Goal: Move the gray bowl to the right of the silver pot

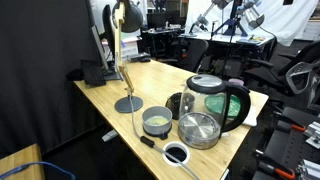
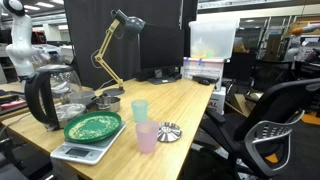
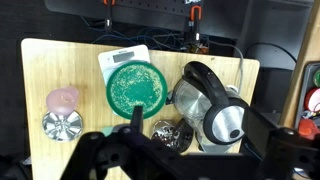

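The gray bowl (image 1: 156, 121), shallow with a pale greenish inside, sits on the wooden table just left of the silver pot (image 1: 199, 130) in an exterior view. A black-handled glass kettle (image 1: 215, 100) stands in front of the pot. In the wrist view the pot (image 3: 175, 136) shows beside the kettle (image 3: 215, 105), and I cannot make out the bowl. My gripper (image 3: 200, 140) is a dark blurred shape at the bottom of the wrist view, high above the table. Its fingers look spread apart and hold nothing.
A desk lamp (image 1: 125, 60), a dark cup (image 1: 174, 103) and a small white-rimmed black ring (image 1: 176, 153) share the table. A green plate on a scale (image 2: 93, 126), a green cup (image 2: 140, 109), a pink cup (image 2: 146, 137) and a silver disc (image 2: 170, 131) are there too.
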`<state>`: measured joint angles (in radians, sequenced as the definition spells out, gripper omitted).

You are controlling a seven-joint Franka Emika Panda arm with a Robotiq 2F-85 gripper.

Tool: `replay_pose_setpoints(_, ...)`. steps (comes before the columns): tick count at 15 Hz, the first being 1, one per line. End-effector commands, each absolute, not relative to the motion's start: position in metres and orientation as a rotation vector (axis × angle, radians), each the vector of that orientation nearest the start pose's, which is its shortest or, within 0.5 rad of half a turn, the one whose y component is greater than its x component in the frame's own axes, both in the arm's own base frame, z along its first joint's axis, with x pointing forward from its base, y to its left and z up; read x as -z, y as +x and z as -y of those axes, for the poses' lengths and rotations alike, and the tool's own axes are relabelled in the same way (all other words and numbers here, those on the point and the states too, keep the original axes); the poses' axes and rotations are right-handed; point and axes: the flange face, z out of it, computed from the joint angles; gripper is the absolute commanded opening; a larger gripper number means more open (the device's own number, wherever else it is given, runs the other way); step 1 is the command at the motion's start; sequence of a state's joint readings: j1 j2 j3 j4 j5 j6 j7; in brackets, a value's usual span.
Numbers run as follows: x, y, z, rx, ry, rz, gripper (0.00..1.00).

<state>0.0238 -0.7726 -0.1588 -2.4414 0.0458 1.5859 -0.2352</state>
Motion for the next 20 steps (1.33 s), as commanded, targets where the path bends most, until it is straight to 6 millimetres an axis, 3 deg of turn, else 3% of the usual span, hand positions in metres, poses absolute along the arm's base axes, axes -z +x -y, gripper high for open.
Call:
replay_pose_setpoints(1,-0.546,0.306,0.046,-0.094,-2.963,0.218,1.0)
replay_pose_setpoints(9,-0.542,0.308,0.041,-0.085,-2.975,0.241,1.0)
replay_pose_setpoints(13,-0.526,0.314,0.005,-0.101,-2.979,0.383,1.0)
replay_pose_setpoints(18,-0.495,0.33,-0.063,-0.119,-2.994,0.586,1.0)
replay_pose_setpoints(20,-0.495,0.328,-0.065,-0.126,-3.007,0.587,1.0)
